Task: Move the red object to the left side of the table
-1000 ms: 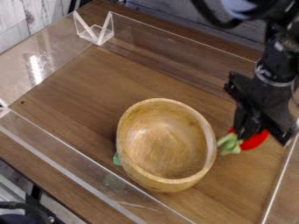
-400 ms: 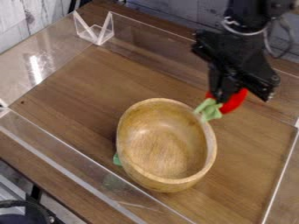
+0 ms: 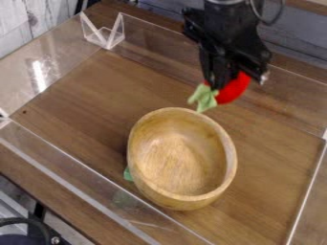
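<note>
The red object, a small strawberry-like toy with a green leafy cap, hangs in the air above the far rim of the wooden bowl. My black gripper is shut on it and points steeply down from the top of the camera view. The toy's green cap sticks out to the left of the fingers. Below lies the brown wood-grain table, whose left side stretches away bare.
A round light wooden bowl sits near the front of the table. A small green scrap lies at the bowl's left base. Clear acrylic walls border the table, with a clear stand at the far left corner.
The gripper has risen from beside the bowl's right edge and carried the red object up and to the left, over the bowl's far rim. The bowl has stayed put.
</note>
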Controlling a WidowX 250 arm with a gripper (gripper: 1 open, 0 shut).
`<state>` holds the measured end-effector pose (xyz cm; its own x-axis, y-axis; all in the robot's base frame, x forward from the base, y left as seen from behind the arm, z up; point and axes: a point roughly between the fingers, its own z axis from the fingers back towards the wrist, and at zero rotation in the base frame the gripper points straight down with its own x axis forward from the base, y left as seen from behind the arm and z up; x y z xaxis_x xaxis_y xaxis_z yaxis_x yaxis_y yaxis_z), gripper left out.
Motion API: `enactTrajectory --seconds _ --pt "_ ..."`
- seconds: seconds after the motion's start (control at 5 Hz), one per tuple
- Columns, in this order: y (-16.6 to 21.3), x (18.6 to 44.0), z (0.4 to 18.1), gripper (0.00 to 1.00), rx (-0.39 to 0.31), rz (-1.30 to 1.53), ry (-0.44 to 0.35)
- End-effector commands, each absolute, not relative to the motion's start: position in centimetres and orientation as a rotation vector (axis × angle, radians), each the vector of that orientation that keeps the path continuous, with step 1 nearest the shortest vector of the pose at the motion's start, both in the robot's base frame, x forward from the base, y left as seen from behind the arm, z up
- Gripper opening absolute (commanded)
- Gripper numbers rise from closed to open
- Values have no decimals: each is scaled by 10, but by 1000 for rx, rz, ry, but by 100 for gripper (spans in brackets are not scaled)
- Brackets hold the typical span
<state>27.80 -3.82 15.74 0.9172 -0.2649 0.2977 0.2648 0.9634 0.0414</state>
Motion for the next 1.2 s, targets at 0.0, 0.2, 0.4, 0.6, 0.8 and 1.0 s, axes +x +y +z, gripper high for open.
enactTrajectory --seconds 0.0,0.2,0.4,0.6,0.8,1.0 --pt "-34 274 186 0 4 -273 -373" --pt "-39 267 193 0 2 -288 -371" --pt "-32 269 186 0 5 -268 -369" --pt "-26 270 179 0 4 -248 -366" --pt "-16 271 171 0 10 -202 -361" --pt "-4 273 164 0 20 -153 -357"
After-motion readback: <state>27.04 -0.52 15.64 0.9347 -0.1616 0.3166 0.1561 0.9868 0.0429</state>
